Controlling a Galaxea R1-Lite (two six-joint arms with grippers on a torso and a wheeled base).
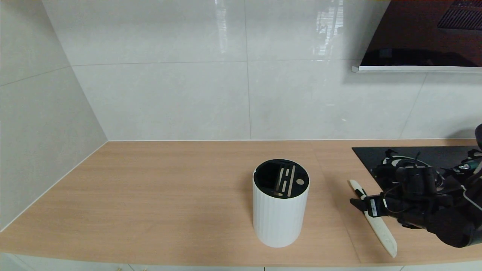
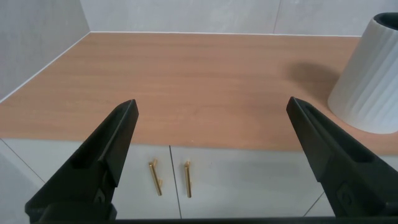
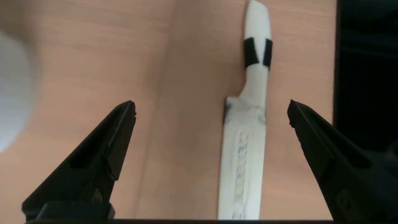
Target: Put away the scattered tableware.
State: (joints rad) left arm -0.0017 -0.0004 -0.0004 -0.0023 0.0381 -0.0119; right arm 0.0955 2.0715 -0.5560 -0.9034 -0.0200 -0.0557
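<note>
Right now the right end effector (image 3: 210, 109) is hanging spread wide above a slim white knife (image 3: 245, 143) with a black band, lying flat on the wood-grain tabletop (image 1: 169, 195); the left end effector (image 2: 211, 109) is gaping too, near the ribbed white holder (image 1: 280, 214).

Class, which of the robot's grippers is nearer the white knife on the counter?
Right. The right gripper hovers open just above the knife. The left gripper is open at the counter's front edge, on the holder's far side from the knife.
</note>
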